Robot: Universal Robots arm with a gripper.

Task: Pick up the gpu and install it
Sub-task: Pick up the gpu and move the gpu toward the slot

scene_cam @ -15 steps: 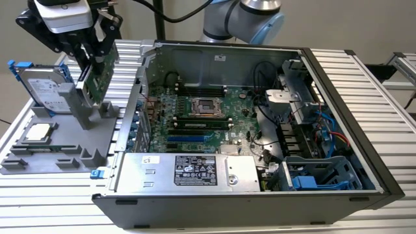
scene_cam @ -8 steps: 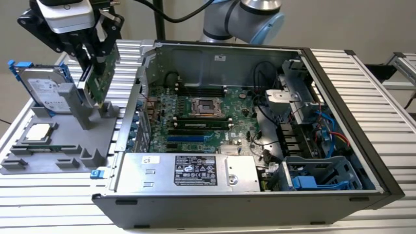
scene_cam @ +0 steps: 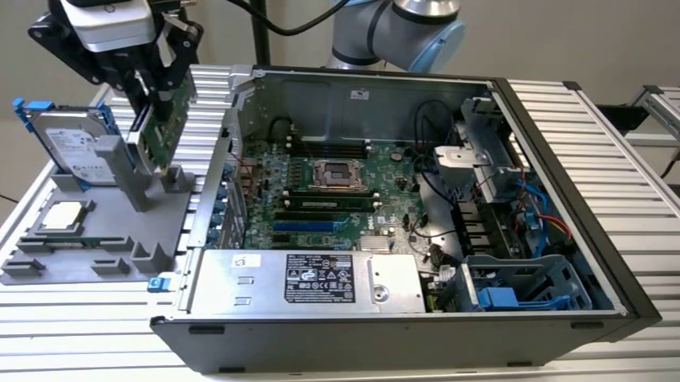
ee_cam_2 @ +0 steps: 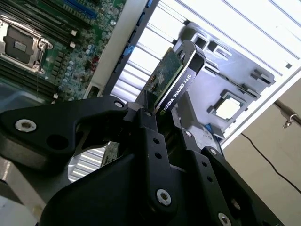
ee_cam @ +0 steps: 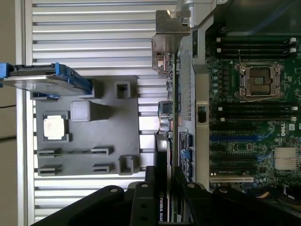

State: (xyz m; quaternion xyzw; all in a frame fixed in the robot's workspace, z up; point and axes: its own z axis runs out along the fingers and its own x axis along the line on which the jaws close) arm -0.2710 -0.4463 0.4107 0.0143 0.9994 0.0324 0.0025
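The gpu (scene_cam: 167,119) is clamped upright by the gripper (scene_cam: 158,89). It is seen over the gray holder (scene_cam: 64,267), at the exterior view's left of the computer case (scene_cam: 372,350)

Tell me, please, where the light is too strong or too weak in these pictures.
In the second wrist view the ribbed table is washed out to near white, while the pincer, shut on the gpu, is a dark mass. In the first wrist view the table glares as well. In the exterior view the light is even, with mild shadow inside the computer case.
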